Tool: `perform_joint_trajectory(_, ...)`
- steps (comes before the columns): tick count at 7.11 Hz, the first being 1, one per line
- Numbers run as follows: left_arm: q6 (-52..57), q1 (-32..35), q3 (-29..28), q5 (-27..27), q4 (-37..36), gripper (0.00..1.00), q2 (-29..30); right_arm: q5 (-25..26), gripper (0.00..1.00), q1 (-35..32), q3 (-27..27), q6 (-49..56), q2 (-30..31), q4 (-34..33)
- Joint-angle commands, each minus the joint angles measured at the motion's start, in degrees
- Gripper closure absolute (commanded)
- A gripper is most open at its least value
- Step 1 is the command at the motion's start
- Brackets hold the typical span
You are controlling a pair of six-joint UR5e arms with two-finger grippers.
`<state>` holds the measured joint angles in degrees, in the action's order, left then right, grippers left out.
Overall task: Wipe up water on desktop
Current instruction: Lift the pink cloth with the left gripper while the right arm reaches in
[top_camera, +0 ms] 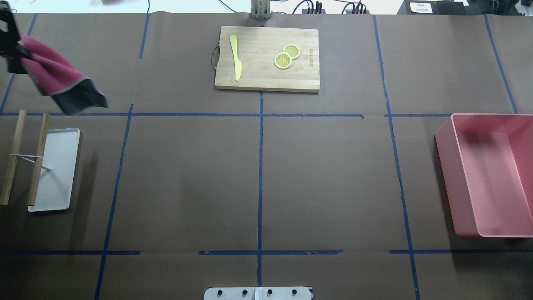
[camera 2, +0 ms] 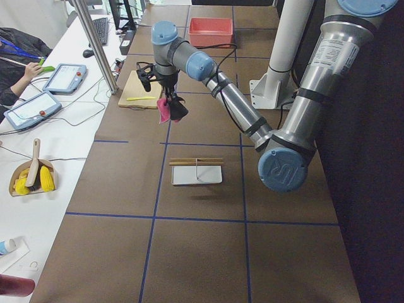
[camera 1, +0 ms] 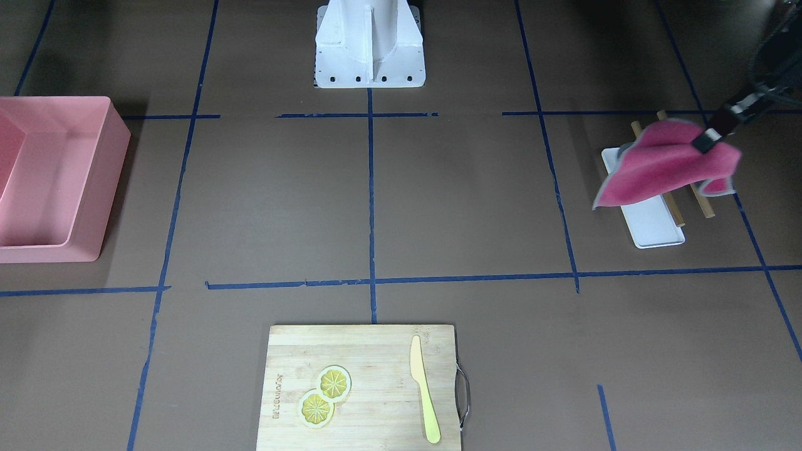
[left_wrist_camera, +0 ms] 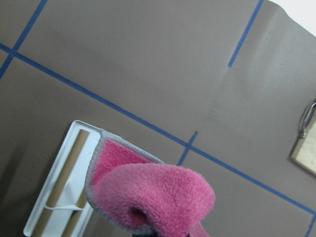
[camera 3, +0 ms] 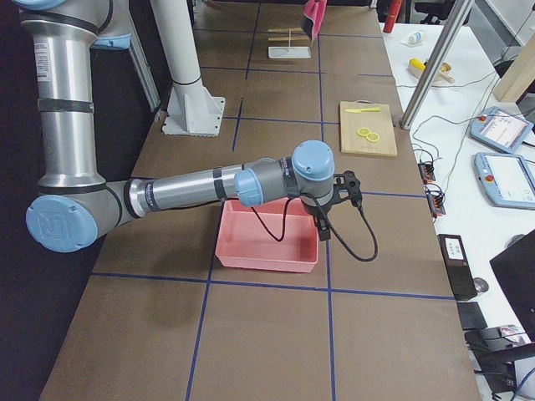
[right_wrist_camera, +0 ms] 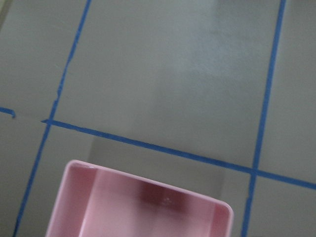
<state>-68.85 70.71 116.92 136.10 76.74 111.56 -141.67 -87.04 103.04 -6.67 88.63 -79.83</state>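
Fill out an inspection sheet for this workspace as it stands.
Surface: desktop, dark brown with a blue tape grid; no water visible.
Job's things: pink cloth, held off the surface.
Clutter: white tray with a wooden rack; cutting board carrying a yellow knife and two lemon slices; pink bin.
Grippers: left tool shut on the cloth; right tool above the pink bin, open or shut cannot be told.
Cables: black cable looping from the right wrist.
Surroundings: teach pendants and an operator at the side bench.
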Motion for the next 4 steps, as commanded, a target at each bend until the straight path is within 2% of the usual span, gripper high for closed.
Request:
perform_joint_trajectory(1, -12.75, -7.67, -0.98, -5.4, 9.67, 0.98, 3.39, 3.38, 0.01, 6.76, 0.23, -22.04, -3.28, 19.0)
perform_joint_trajectory(2, -16.19, -9.26, -4.21, -5.32, 18.35, 0.98, 4.53, 9.07, 0.01, 12.02, 0.23, -29.2, -3.29, 29.28)
perform_joint_trajectory(3, -19.7, -9.54, -8.68, -5.23, 27.32, 0.98, 5.06, 15.91, 0.01, 18.33, 0.31, -34.49, -4.68, 34.86)
perform_joint_trajectory(4, -21.57, -11.19, -12.47, -5.05, 36.46, 0.98, 5.16, 21.38, 0.01, 23.18, 1.18, -35.59, -6.79, 35.53)
